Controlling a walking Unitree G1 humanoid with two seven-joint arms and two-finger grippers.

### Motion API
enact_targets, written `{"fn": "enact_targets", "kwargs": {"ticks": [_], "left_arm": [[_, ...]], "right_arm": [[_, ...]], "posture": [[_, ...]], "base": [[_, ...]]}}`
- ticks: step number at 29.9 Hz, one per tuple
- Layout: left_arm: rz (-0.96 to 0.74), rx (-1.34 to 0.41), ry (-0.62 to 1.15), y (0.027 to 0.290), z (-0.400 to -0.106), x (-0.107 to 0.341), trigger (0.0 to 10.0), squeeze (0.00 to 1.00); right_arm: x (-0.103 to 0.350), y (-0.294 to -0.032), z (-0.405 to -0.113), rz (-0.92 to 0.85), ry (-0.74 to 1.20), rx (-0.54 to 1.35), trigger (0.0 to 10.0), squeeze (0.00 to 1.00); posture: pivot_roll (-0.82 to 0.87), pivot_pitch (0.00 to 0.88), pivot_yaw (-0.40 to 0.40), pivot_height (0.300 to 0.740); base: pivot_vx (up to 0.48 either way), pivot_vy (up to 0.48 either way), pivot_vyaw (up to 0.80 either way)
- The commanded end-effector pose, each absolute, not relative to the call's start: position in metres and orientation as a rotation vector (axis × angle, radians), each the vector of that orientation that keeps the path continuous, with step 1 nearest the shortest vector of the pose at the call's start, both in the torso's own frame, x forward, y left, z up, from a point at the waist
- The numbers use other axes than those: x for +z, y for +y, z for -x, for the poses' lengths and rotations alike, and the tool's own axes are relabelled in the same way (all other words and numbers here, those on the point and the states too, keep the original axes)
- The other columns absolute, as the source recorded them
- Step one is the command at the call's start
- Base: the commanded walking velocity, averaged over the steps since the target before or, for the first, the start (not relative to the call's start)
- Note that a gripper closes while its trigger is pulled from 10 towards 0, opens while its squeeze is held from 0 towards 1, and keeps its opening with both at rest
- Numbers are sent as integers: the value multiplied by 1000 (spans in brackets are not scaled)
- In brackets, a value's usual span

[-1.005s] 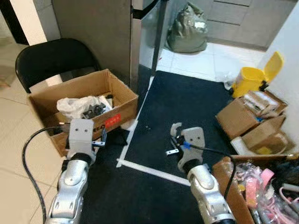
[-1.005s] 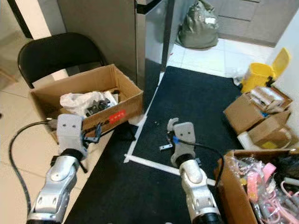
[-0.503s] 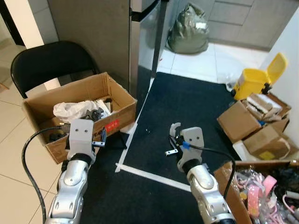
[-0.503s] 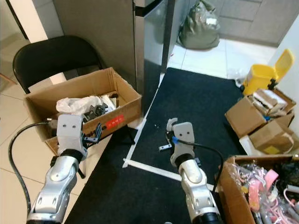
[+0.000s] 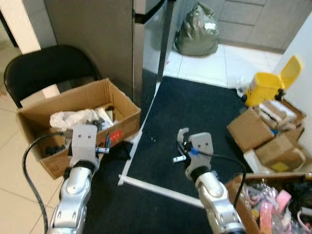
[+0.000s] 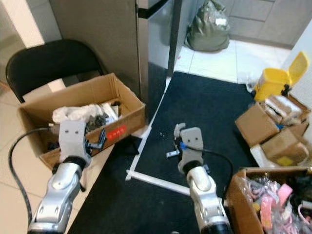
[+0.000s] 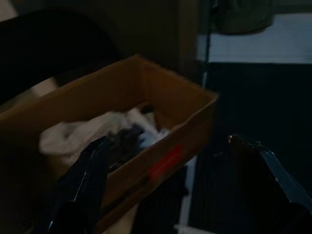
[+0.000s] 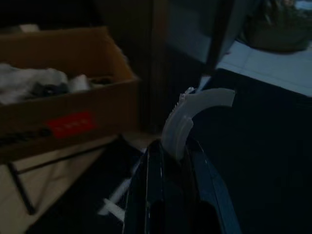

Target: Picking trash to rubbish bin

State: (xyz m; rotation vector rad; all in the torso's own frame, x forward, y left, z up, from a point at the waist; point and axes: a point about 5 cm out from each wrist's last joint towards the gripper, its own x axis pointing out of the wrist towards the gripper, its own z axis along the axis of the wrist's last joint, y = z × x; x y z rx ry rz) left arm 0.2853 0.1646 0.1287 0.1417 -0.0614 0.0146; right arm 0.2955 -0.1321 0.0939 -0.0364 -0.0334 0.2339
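Note:
My right gripper [image 5: 182, 144] is shut on a curved white plastic scrap [image 5: 183, 132], held out low over the black mat [image 5: 195, 112]. In the right wrist view the scrap [image 8: 195, 114] sticks up from between the closed fingers [image 8: 156, 175]. A small yellow rubbish bin [image 5: 265, 83] with its lid up stands at the far right by the wall, well beyond that gripper. My left gripper [image 5: 105, 144] is open and holds nothing, just in front of an open cardboard box [image 5: 124, 105]. The left wrist view shows the box [image 7: 146, 87] between its spread fingers [image 7: 90, 175].
The box holds a white bag [image 5: 68, 118] and dark bits. A black folding chair [image 5: 44, 68] stands behind it, a tall grey cabinet [image 5: 97, 34] beside it. A green sack [image 5: 196, 31] lies far back. Cardboard boxes [image 5: 253, 129] crowd the right; a box of pink items [image 5: 273, 204] sits near right.
The whole picture has shifted slightly, so the camera has moved. Both arms have moved along with it, and the right gripper still holds the white scrap.

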Motion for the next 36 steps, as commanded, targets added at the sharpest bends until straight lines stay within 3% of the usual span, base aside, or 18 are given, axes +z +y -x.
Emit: {"fn": "enact_targets", "kwargs": {"ticks": [1, 36], "left_arm": [[-150, 29, -52, 169, -283, 127, 10000, 0], [-145, 32, -51, 169, -284, 127, 10000, 0]], "right_arm": [[93, -130, -295, 21, -29, 233, 10000, 0], [94, -128, -298, 24, -28, 242, 10000, 0]], "posture": [[0, 123, -56, 740], [3, 132, -59, 740]], "base": [[251, 0, 0], [255, 0, 0]]}}
